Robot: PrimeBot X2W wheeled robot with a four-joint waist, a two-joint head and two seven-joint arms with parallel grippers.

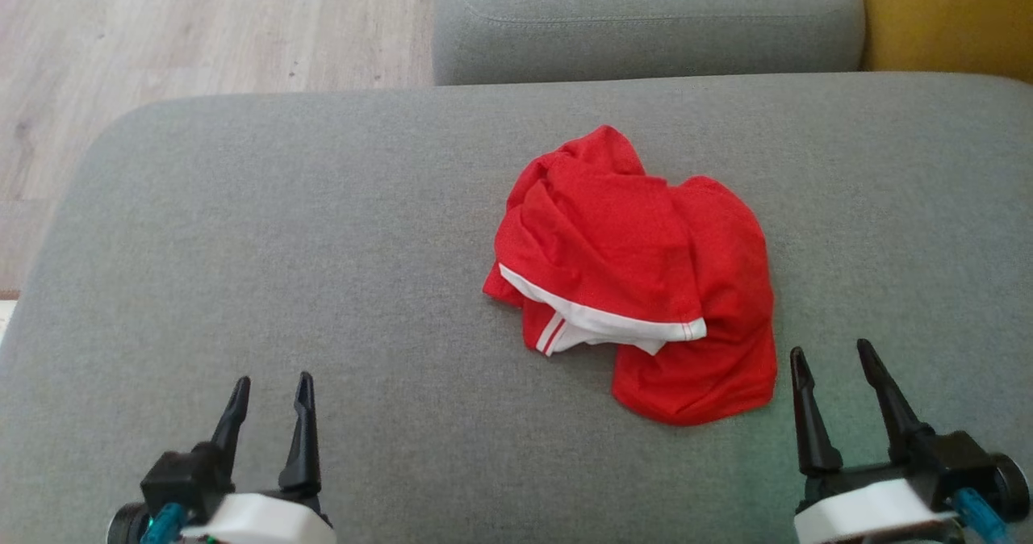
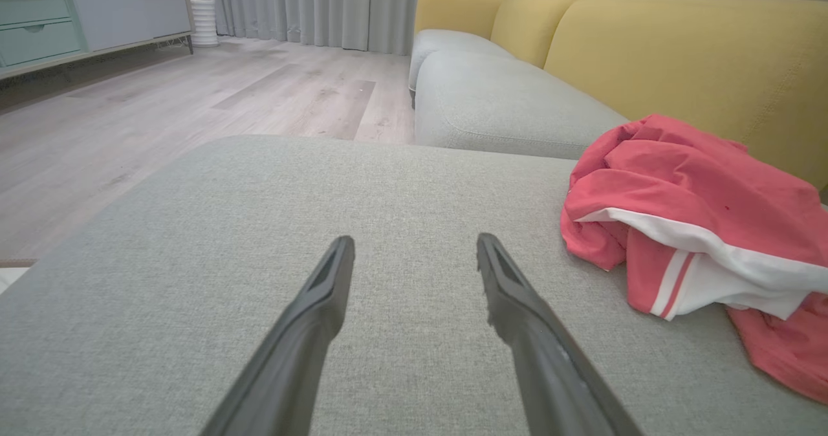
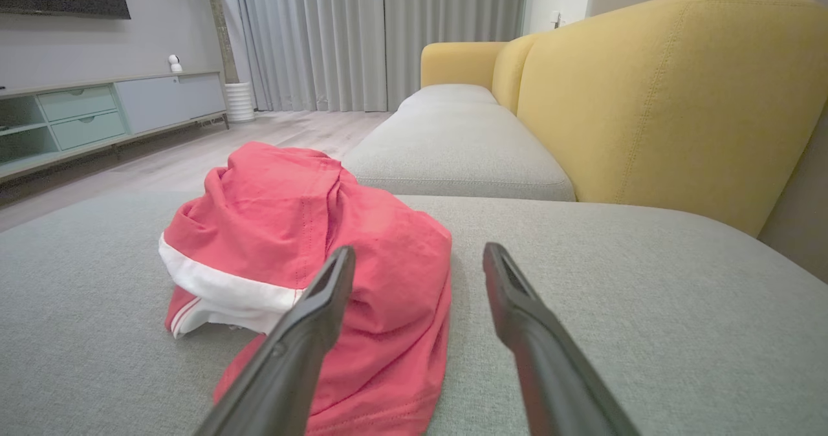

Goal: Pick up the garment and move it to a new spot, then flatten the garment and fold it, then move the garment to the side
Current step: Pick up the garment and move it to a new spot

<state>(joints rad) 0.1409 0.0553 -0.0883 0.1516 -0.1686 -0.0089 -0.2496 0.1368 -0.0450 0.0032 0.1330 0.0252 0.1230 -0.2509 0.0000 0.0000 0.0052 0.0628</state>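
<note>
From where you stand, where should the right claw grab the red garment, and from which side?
Probably the loose red flap at the near right corner of the garment. It lies flat and closest to the open right claw, so come in from the right, low along the cushion.

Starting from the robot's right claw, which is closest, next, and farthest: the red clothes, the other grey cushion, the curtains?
From the right gripper, right wrist view:
1. red garment, just ahead, to the left.
2. other grey cushion, farther ahead, middle.
3. curtains, at the far wall.
</note>
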